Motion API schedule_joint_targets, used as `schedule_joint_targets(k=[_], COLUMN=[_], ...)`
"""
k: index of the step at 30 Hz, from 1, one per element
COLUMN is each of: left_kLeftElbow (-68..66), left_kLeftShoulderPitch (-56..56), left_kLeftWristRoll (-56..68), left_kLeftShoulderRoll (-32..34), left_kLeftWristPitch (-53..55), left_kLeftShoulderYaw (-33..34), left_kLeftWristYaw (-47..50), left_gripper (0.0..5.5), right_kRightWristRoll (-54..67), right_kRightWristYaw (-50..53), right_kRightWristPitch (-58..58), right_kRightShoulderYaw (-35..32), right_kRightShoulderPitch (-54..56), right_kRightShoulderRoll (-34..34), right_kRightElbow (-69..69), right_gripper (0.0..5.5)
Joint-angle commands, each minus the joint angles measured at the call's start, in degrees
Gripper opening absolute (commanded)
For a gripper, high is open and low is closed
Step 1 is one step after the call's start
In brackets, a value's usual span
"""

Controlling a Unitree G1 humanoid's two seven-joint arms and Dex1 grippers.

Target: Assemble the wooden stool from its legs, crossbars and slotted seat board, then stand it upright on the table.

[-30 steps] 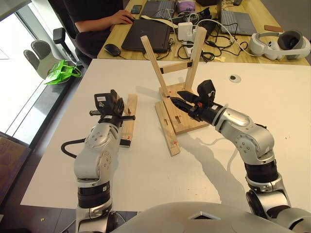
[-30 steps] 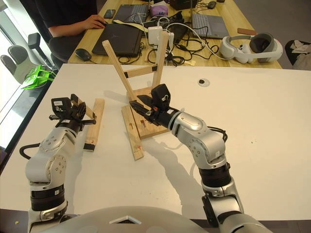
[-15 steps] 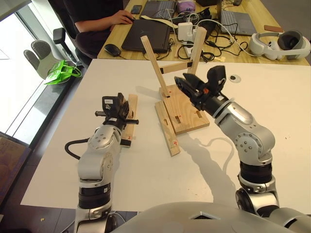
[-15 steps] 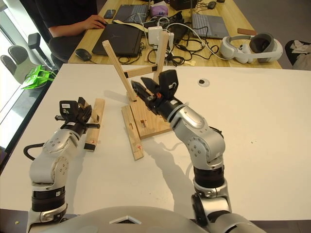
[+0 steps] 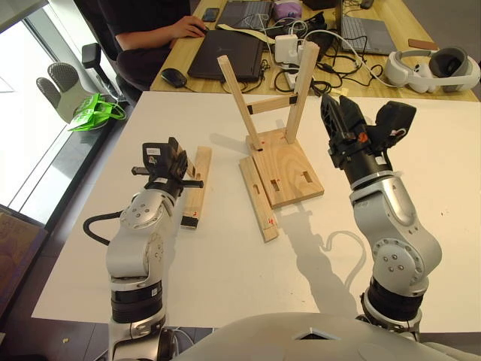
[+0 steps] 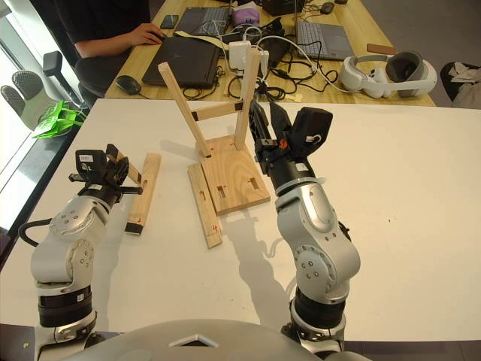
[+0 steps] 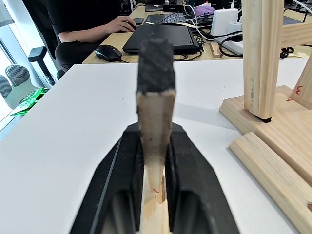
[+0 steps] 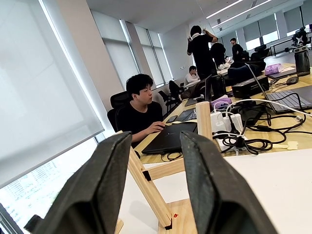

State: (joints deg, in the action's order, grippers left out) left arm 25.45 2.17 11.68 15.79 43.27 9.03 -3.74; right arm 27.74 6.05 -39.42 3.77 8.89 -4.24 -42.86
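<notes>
The slotted seat board point(image 5: 289, 169) lies flat mid-table. Two legs point(image 5: 239, 101) point(image 5: 301, 86) joined by a crossbar point(image 5: 269, 104) stand in it, leaning. A loose leg point(image 5: 258, 199) lies along the board's left edge. Further left, another wooden piece point(image 5: 197, 180) lies flat. My left gripper point(image 5: 171, 162) sits just left of that piece. In the left wrist view it point(image 7: 155, 129) is shut on a wooden bar point(image 7: 155, 112) with a black end. My right gripper point(image 5: 361, 120) is raised above the table to the right of the standing legs. Its fingers point(image 8: 204, 185) are open, nothing between them.
Behind the white table is a desk with laptops point(image 5: 225, 56), a mouse point(image 5: 173, 76), cables and headphones point(image 5: 436, 68); a person sits there. A round cable hole point(image 5: 364, 120) is at the table's far right. The table's left edge point(image 5: 98, 188) runs close to my left arm.
My right gripper has moved away from above the seat board and swung up and to the right, staying open. My left gripper shifted slightly left, still holding its bar.
</notes>
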Motion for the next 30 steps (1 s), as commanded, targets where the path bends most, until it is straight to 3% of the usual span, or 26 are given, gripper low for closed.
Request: schedule_joint_targets(k=[1, 30], left_kLeftElbow=[-1.89, -3.64], left_kLeftShoulderPitch=[0.21, -1.22], left_kLeftWristRoll=[-0.98, -1.29], left_kLeftShoulderRoll=[0.94, -1.37], left_kLeftWristPitch=[-0.69, 1.88], left_kLeftShoulderYaw=[-0.18, -0.6], left_kLeftWristYaw=[-0.88, -0.58], left_gripper=[0.41, 0.41], right_kRightWristRoll=[-0.02, 1.45], right_kRightWristYaw=[1.02, 1.7], right_kRightWristPitch=[-0.28, -1.04], right_kRightShoulderYaw=[0.12, -0.32], right_kRightShoulderPitch=[-0.55, 0.43], right_kRightShoulderRoll=[-0.58, -0.38], right_kRightElbow=[-0.97, 0.06], right_gripper=[1.87, 1.87])
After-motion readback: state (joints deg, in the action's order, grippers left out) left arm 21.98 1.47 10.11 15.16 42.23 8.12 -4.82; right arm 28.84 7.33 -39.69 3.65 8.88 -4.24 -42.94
